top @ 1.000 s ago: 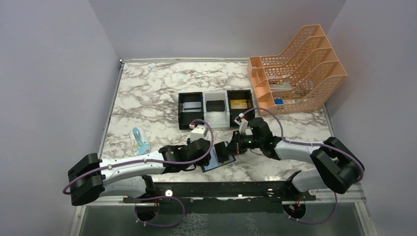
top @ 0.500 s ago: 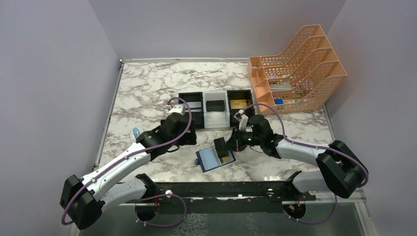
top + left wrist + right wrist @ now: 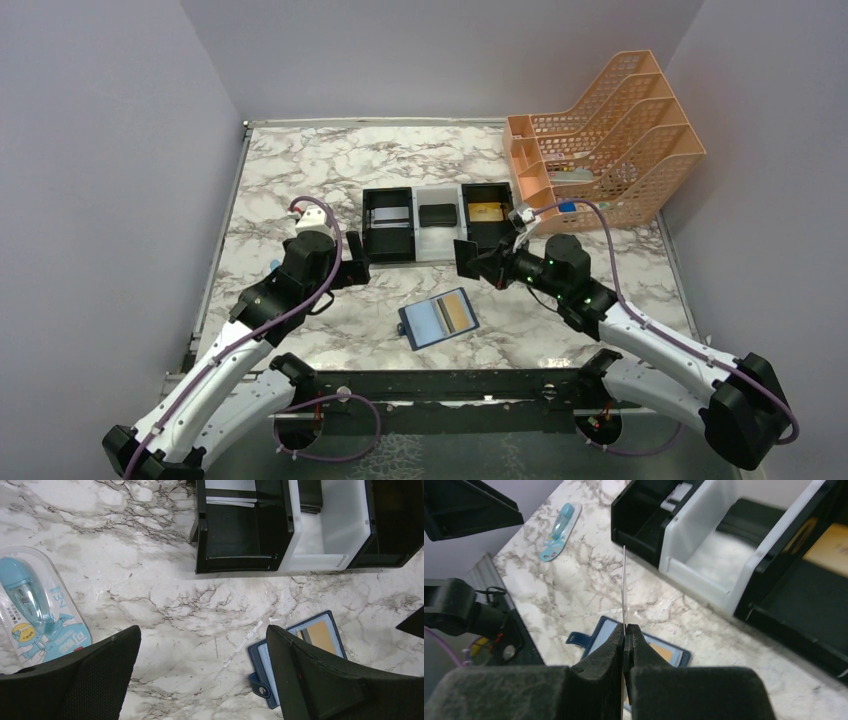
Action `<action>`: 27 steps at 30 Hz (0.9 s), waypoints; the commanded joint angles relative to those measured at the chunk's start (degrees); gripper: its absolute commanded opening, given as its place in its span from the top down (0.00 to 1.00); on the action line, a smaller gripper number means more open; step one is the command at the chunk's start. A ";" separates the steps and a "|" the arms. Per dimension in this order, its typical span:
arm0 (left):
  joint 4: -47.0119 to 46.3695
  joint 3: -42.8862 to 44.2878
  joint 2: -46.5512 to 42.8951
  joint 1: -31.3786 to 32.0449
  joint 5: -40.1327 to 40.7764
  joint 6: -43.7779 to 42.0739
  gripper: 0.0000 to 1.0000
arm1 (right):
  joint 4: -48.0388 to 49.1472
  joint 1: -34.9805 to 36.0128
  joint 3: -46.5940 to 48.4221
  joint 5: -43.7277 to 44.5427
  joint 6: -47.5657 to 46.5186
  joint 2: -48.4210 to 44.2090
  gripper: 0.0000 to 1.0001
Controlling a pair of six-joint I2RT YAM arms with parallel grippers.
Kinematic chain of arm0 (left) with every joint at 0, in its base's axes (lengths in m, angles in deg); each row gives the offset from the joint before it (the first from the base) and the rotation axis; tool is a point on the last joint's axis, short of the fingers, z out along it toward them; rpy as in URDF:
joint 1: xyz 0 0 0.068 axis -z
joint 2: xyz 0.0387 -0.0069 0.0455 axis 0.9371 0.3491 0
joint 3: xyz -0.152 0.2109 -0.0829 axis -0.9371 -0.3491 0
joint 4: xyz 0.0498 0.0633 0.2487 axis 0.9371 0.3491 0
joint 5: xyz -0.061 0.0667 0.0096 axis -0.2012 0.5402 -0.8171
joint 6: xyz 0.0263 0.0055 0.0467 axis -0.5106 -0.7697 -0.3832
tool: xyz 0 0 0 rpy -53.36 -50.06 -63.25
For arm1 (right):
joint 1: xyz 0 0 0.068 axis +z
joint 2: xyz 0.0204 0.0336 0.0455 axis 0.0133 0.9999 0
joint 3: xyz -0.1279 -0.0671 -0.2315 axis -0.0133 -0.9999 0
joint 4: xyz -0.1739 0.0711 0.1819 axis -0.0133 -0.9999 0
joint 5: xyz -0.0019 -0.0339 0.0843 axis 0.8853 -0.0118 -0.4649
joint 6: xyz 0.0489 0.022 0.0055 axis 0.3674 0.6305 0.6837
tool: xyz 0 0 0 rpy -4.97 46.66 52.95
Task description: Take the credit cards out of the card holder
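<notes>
Arms [image 3: 262,300] wide apart, card [image 3: 466,257] in right jaws

Navy card holder [image 3: 438,321], grey-veined marble table [image 3: 300,170].

I work over a rectangular tabletop of white marble pattern with grey-brown veining [image 3: 300,180]. A thin silver metal rim [image 3: 380,121] borders its far and left edges. Three plain matt pale-lilac walls enclose it: the left wall [image 3: 100,150], the back wall [image 3: 440,50] and the right wall [image 3: 770,150]. A peach plastic mesh file rack with stepped tiers [image 3: 620,130] stands at the far right corner of the tabletop, near the right wall. A flat black metal rail [image 3: 450,383] runs along the near edge. Below it I see a dark grey speckled surface [image 3: 450,450]. Lighting is even and diffuse; shadows are soft.
</notes>
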State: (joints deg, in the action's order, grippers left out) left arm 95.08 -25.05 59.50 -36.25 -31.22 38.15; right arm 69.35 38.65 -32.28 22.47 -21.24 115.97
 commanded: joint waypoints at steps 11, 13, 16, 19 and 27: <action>0.86 -1.32 -1.58 -0.27 2.65 0.45 0.01 | 4.86 4.76 8.76 8.36 -26.41 2.25 0.99; 0.88 -1.45 -2.19 -0.27 3.09 0.64 0.01 | 4.64 7.53 9.88 12.98 -30.13 3.51 0.99; 0.87 -1.59 -2.83 -0.27 3.58 0.86 0.01 | 4.36 13.29 11.45 21.07 -38.19 6.35 0.99; 0.83 -1.63 -2.84 -0.31 3.95 0.97 0.01 | 5.07 20.69 12.34 31.64 -50.54 10.99 0.99; 1.11 -1.49 -2.52 -0.36 4.13 0.79 0.01 | 9.19 22.17 13.91 40.69 -55.16 18.41 0.99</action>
State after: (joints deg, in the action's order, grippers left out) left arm 95.60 -25.90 57.25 -36.25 -29.16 38.77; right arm 74.14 61.03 -20.19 56.09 -70.96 133.26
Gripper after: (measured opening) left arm 0.992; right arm 0.017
